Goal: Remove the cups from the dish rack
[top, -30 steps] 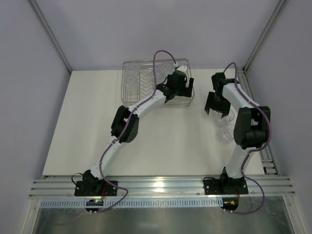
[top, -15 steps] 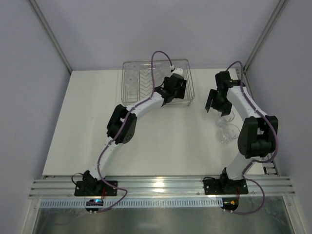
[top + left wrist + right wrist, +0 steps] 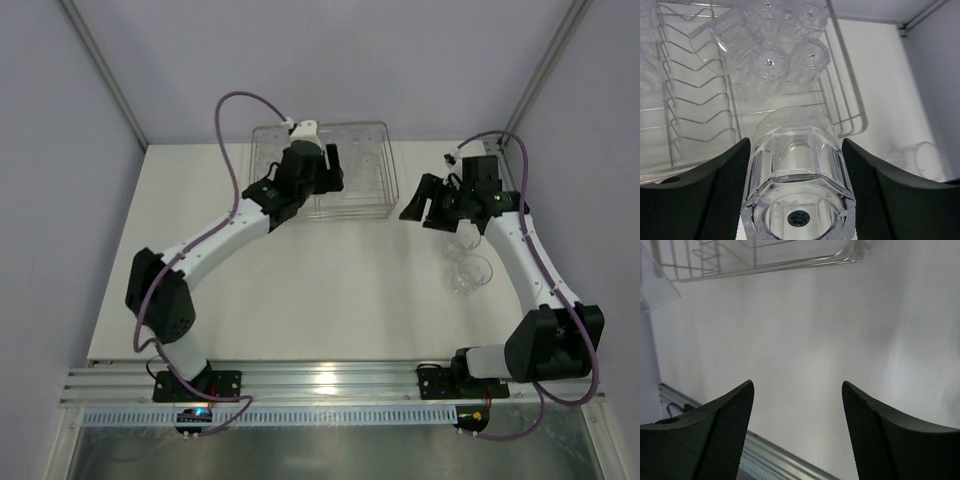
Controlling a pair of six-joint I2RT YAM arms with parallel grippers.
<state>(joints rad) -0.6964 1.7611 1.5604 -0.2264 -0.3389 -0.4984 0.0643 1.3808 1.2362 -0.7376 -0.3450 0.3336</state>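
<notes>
The silvery wire dish rack [image 3: 372, 207] stands at the back of the table. In the left wrist view the rack [image 3: 695, 105] holds several clear cups [image 3: 769, 62] upside down at its right end. My left gripper [image 3: 324, 170] hovers over the rack. Its jaws [image 3: 794, 146] are shut on one clear cup [image 3: 797, 185], base toward the camera, held above the rack's near rim. My right gripper [image 3: 422, 208] is open and empty, right of the rack above bare table. In its own view [image 3: 797, 386] only the rack's corner [image 3: 765, 262] shows.
Two or three clear cups [image 3: 468, 270] stand on the table at the right, beside the right arm; one of them shows in the left wrist view [image 3: 917, 157]. An aluminium rail [image 3: 765, 460] runs along the table's near edge. Frame posts stand at the back corners.
The left arm has swung its elbow far out to the left, and its gripper has shifted left over the rack. The right gripper has moved left toward the rack, away from the cups on the table.
</notes>
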